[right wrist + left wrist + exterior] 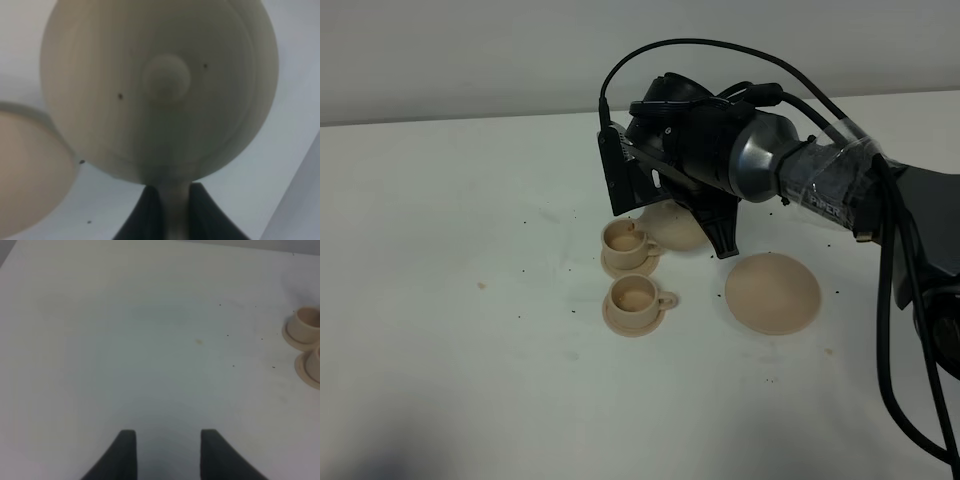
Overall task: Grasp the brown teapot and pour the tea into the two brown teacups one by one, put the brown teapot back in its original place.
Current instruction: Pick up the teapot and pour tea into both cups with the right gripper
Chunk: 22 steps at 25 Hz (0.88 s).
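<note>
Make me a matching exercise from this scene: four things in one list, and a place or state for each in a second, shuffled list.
1. teapot
2. plate
3. left gripper
4. cups

A. open, over the table
B. on saucers
C. held in the right gripper
D. nothing on it, right of the cups

Pairs: 1-C, 2-D, 3-A, 4-B

"piper" in white letters on the right arm (828, 190).

White table (440, 330) carries three things — far saucer (611, 268), near saucer (618, 325), round plate (772, 292).
</note>
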Each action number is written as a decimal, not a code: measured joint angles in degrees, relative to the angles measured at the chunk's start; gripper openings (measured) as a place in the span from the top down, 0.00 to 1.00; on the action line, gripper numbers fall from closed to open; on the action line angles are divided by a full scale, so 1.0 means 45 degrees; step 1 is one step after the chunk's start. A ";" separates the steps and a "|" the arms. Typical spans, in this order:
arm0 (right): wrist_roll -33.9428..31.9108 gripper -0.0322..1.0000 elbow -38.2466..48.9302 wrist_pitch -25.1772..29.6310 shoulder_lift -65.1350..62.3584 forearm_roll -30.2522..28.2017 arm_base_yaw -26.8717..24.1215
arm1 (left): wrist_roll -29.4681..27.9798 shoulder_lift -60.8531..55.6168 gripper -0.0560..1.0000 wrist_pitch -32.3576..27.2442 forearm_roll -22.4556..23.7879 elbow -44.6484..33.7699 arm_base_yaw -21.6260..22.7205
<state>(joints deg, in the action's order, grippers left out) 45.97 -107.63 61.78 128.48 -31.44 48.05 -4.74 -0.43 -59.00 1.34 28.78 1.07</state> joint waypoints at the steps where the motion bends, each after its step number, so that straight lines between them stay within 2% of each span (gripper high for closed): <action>1: 0.0018 0.86 0.0000 0.0000 0.0000 0.0000 0.0000 | 0.0000 0.0000 0.64 0.0000 0.0000 0.0000 0.0000; 22: 0.0033 0.86 0.0000 -0.0329 0.0000 -0.0742 0.0004 | 0.0000 0.0000 0.64 0.0000 0.0000 0.0000 0.0000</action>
<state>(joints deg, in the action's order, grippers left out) 46.12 -107.63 60.29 128.48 -34.77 48.07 -4.74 -0.43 -59.00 1.34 28.78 1.07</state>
